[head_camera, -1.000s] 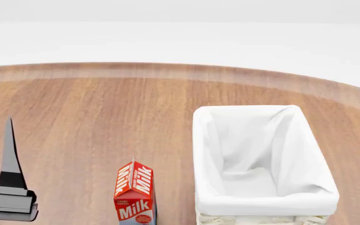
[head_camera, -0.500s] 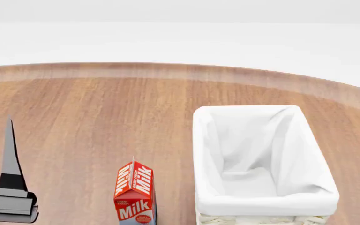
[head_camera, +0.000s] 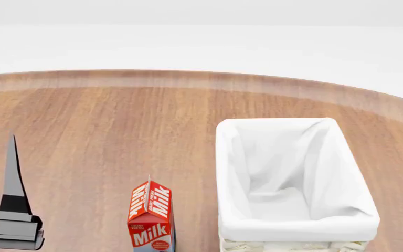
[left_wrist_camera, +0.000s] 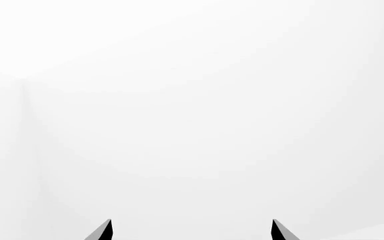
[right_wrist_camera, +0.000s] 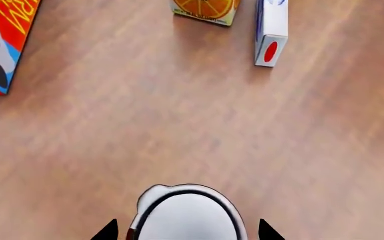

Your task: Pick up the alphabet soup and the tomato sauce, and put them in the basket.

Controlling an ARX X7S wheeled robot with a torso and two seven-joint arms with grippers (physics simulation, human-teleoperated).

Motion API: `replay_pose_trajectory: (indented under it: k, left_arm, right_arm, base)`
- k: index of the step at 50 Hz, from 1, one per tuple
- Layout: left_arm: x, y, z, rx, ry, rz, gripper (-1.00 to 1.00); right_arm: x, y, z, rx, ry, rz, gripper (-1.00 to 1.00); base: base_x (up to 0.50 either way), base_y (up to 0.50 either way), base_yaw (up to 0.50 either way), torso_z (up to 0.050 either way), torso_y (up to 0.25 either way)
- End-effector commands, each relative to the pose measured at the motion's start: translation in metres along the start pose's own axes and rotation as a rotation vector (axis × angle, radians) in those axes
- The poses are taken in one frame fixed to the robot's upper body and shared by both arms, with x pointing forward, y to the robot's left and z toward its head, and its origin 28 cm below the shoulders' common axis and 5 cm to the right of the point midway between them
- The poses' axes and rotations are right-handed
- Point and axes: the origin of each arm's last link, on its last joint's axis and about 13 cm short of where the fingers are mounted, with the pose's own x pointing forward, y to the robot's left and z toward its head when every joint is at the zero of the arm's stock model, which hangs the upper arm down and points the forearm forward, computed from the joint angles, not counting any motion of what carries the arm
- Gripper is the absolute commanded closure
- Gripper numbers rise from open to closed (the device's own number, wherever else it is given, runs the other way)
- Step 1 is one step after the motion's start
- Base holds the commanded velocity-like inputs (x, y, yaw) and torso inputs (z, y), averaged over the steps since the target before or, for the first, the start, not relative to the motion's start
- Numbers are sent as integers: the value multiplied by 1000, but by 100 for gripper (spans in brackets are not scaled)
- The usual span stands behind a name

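The right claw [right_wrist_camera: 186,232] hangs open over a can's silvery top [right_wrist_camera: 188,216] on the desk [right_wrist_camera: 178,130]; which can, I cannot tell. It likely must drop and squeeze. The left claw [left_wrist_camera: 190,231] is open, empty. The basket [head_camera: 296,224] waits empty.

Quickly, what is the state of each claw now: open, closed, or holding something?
Left claw: open, holding nothing, facing only blank white.
Right claw: open around a silvery-topped can; whether it grips, cannot be told.

Both grippers spread

The left gripper [left_wrist_camera: 190,231] points upward, fingertips apart with nothing between. The right gripper [right_wrist_camera: 187,231] faces down, tips spread wide.
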Motion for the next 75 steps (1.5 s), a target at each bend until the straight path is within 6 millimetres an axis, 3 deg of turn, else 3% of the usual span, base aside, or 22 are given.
replay_pose_trajectory:
  k: [1,14,15,23,31,36,47,58,75]
  left_arm:
    - [0,0,0,0,0,0,-100]
    - [0,0,0,-3,2,1,-100]
    - [0,0,-1,-3,3,1,-100]
    - [0,-1,-2,-5,7,1,-100]
    - [-1,0,-3,-6,8,2,-100]
    - [-1,-1,-3,-7,8,-2,-100]
    - [0,0,-1,-5,3,1,-100]
    - [-1,0,2,-6,-2,3,-100]
    - [-2,0,1,-10,-5,6,-100]
  right_arm:
    - [5,0,-4,5,8,3,-100]
    - [10,4,-9,2,11,13,-100]
    - [9,4,-9,-3,-5,2,100]
    - [-1,5,0,-56,-49,-16,100]
    - [-42,0,31,-111,-174,-53,100]
    - [-58,-3,43,-112,-221,-68,100]
    - [-76,-12,59,-99,-293,-105,100]
    - [-81,-23,70,-81,-365,-147,100]
    - [-109,-44,108,-79,-489,-243,100]
  base:
    - [0,0,0,0,0]
    - [0,0,0,0,0]
    - [0,0,0,0,0]
    - [0,0,0,0,0]
    - [0,0,0,0,0]
    - [0,0,0,0,0]
    - [0,0,0,0,0]
    - [0,0,0,0,0]
    - [0,0,0,0,0]
